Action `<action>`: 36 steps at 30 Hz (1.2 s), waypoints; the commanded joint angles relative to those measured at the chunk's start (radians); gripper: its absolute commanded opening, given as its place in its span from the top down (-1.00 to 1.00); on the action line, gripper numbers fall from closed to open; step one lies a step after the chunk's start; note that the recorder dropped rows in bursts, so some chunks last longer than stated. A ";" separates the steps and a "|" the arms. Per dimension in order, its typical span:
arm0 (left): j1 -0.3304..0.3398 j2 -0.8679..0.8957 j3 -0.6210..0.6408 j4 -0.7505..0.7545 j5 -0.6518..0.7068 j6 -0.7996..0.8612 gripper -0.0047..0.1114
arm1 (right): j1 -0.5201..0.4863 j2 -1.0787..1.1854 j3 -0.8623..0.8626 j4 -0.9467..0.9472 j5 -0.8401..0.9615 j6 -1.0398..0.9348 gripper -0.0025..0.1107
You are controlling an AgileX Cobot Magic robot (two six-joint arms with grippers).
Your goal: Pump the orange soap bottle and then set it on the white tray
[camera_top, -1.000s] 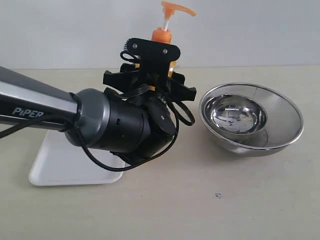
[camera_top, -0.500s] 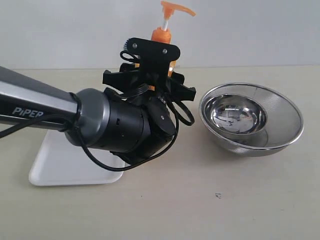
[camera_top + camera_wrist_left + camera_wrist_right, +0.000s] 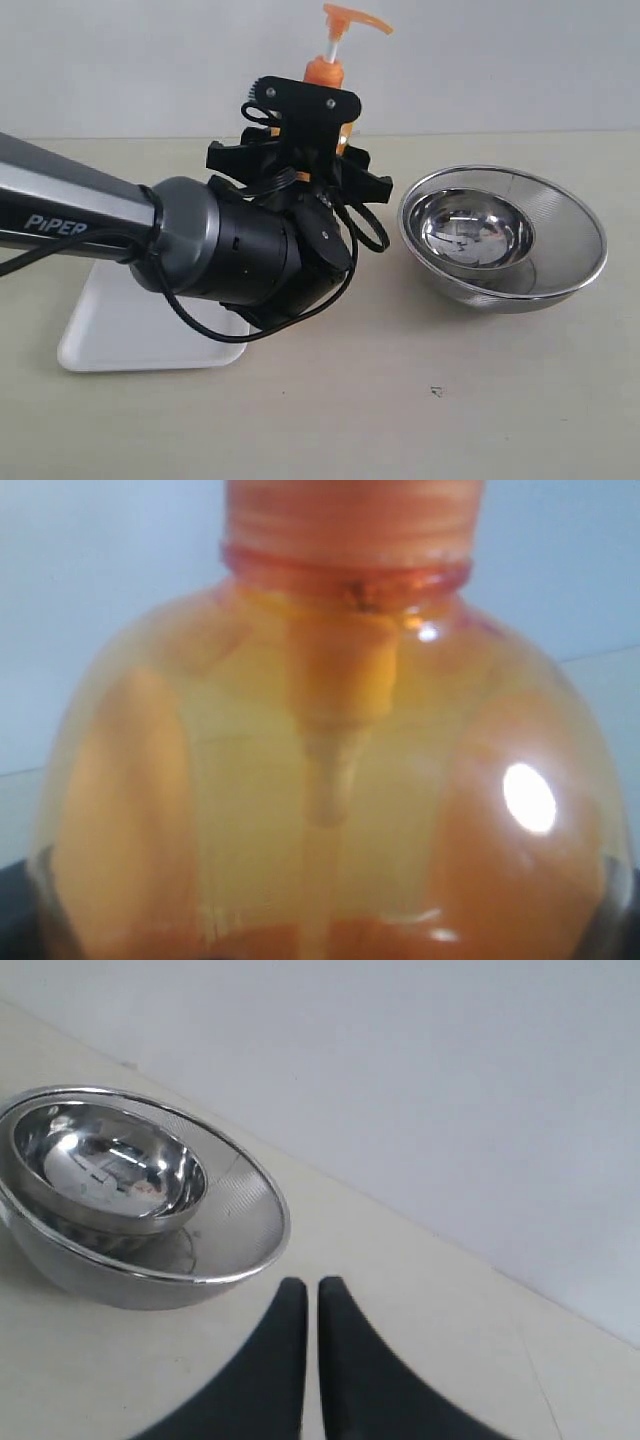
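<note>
The flat white rectangular tray (image 3: pixel 110 330) lies to the left of the left gripper (image 3: pixel 298 150), which clasps the tall translucent orange soap bottle (image 3: pixel 330 780) just ahead of its wrist. The right gripper (image 3: pixel 303 1290), fingers pressed together, should press the pump head (image 3: pixel 352 18) straight down.

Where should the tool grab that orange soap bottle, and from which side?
Take the tall translucent orange plastic soap bottle by its wide body below the shoulder, level from the side. It stands upright; the thin white pump stem and overhanging orange pump head offer little to clamp.
</note>
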 commanded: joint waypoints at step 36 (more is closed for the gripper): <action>-0.007 -0.017 -0.005 0.039 -0.010 0.011 0.84 | -0.075 0.872 -0.570 0.353 0.030 0.189 0.94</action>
